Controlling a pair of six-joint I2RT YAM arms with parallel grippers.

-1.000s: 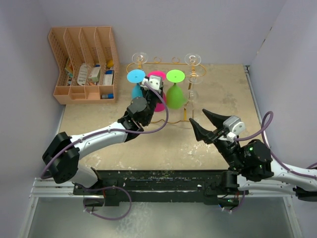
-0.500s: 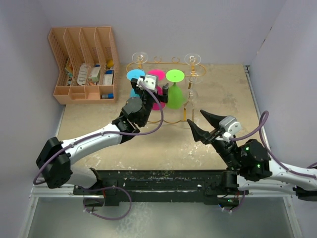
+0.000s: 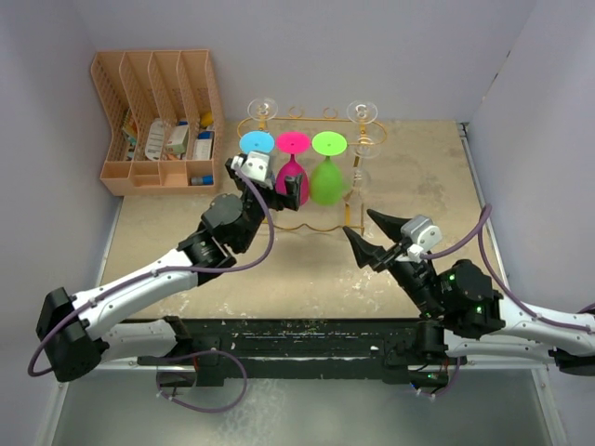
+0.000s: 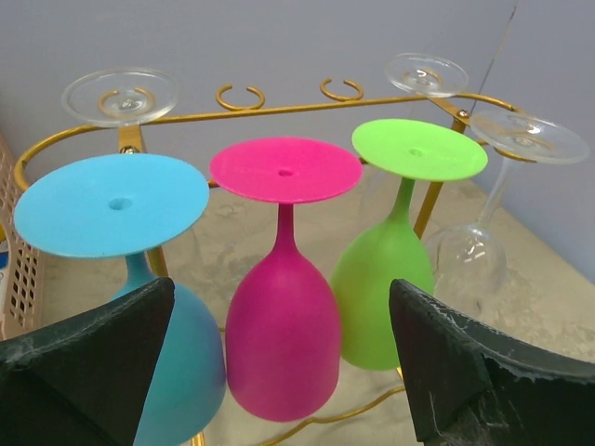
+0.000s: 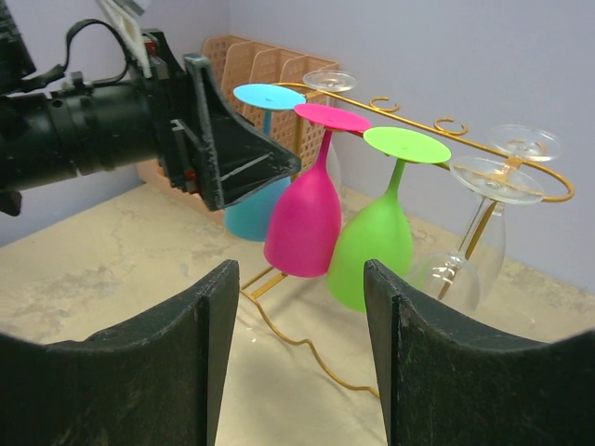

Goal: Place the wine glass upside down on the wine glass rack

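The gold wire wine glass rack (image 3: pixel 296 117) stands at the back of the table. A pink wine glass (image 3: pixel 291 175) hangs upside down from its rail, between a blue glass (image 4: pixel 112 204) and a green glass (image 4: pixel 381 288). My left gripper (image 3: pixel 265 178) is open just in front of the pink glass (image 4: pixel 284 344), its fingers apart from the bowl and holding nothing. My right gripper (image 3: pixel 358 223) is open and empty by the rack's near right corner. In the right wrist view it (image 5: pixel 299 279) faces the pink glass (image 5: pixel 305 223) over the rack's base wire (image 5: pixel 307 344).
A peach slotted organiser (image 3: pixel 158 121) with small items stands at the back left. Clear glasses (image 3: pixel 361 113) hang at the rack's ends, one low at the right (image 4: pixel 469 265). Walls close the table at the back and both sides.
My left gripper opened, let go of the pink glass and drew back toward the near left. The pink glass stays hanging on the rack. My right arm shifted slightly left.
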